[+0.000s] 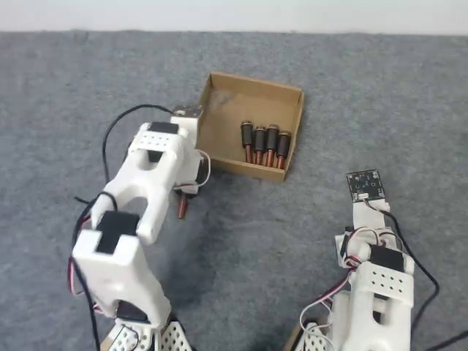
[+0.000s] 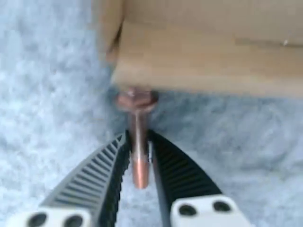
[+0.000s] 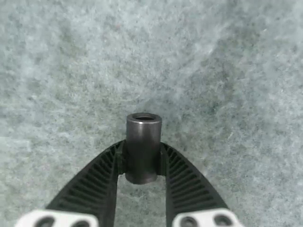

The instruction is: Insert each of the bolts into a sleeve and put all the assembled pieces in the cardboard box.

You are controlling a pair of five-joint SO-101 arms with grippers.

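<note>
Letting go of a bolt in the left tool just beside the box, head end out, and gripping a sleeve in the right tool, hole end out, well apart on the bolt's right side.

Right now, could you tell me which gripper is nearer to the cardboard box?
Left. The left gripper, loose around a bolt, sits beside the cardboard box; the right gripper, holding a sleeve, is farther off over the carpet.

Robotics lab bench suggested. Grey felt mat spread across tabletop; white wall seen along top edge. White printed left arm lower left, right arm lower right, wiring exposed; cardboard box set upper centre.
</note>
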